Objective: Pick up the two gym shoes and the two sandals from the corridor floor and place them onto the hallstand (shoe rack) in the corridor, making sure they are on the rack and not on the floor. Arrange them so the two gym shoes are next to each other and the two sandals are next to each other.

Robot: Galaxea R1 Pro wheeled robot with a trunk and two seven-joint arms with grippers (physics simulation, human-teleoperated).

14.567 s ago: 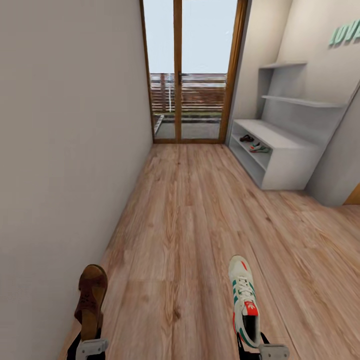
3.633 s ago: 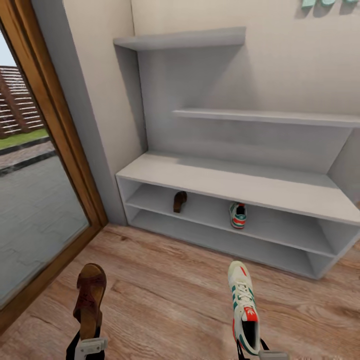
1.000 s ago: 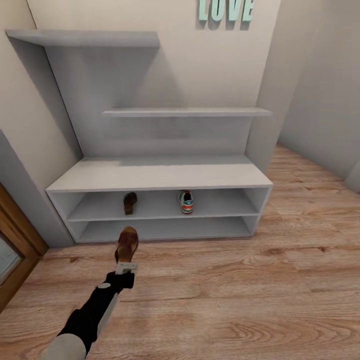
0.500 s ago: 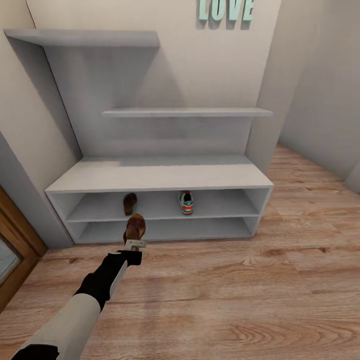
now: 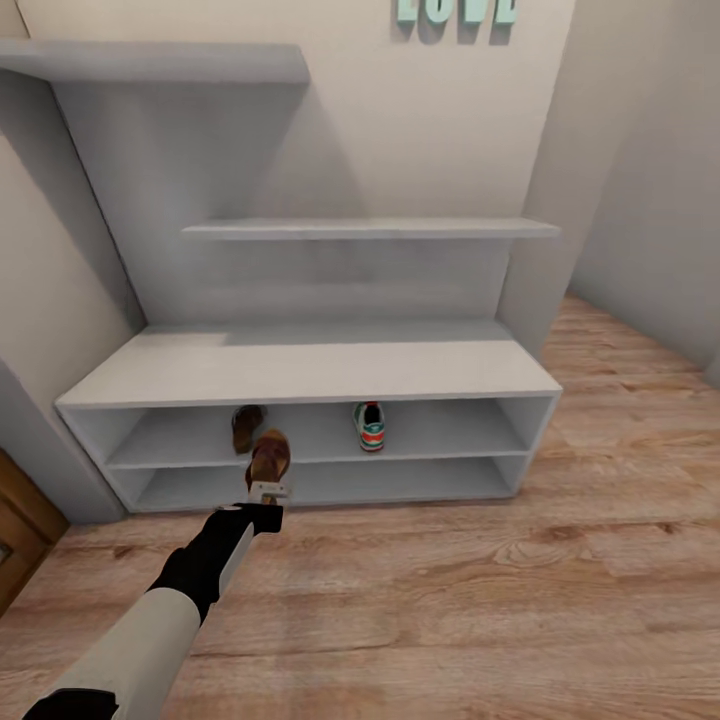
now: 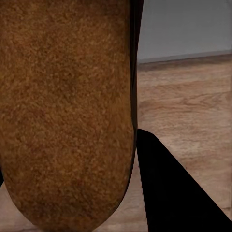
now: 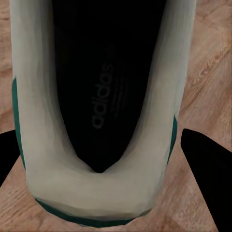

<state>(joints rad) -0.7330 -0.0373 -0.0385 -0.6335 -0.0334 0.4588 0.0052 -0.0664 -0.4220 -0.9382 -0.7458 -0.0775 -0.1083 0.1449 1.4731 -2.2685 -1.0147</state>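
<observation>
In the head view my left gripper point(image 5: 268, 491) is stretched forward and shut on the heel of a brown sandal point(image 5: 269, 457). The sandal's toe is at the front edge of the hallstand's point(image 5: 300, 368) upper open shelf. The second sandal point(image 5: 245, 425) lies on that shelf just left of it. A gym shoe point(image 5: 370, 425) stands further right on the same shelf. The left wrist view is close on the held sandal's tan footbed point(image 6: 67, 111). In the right wrist view the other gym shoe point(image 7: 99, 193) sits heel-first between my dark fingers point(image 7: 209, 162), above the corridor floor point(image 7: 212, 58).
The wood plank floor point(image 5: 450, 600) spreads in front of the rack and off to the right. A brown door frame point(image 5: 20, 530) stands at the lower left. A grey wall corner point(image 5: 540, 250) flanks the rack's right side. Teal letters point(image 5: 455, 8) hang above.
I have moved further forward, carrying the sandal from above the floor to the shelf's front edge. The camera has come closer to the rack and tilted slightly.
</observation>
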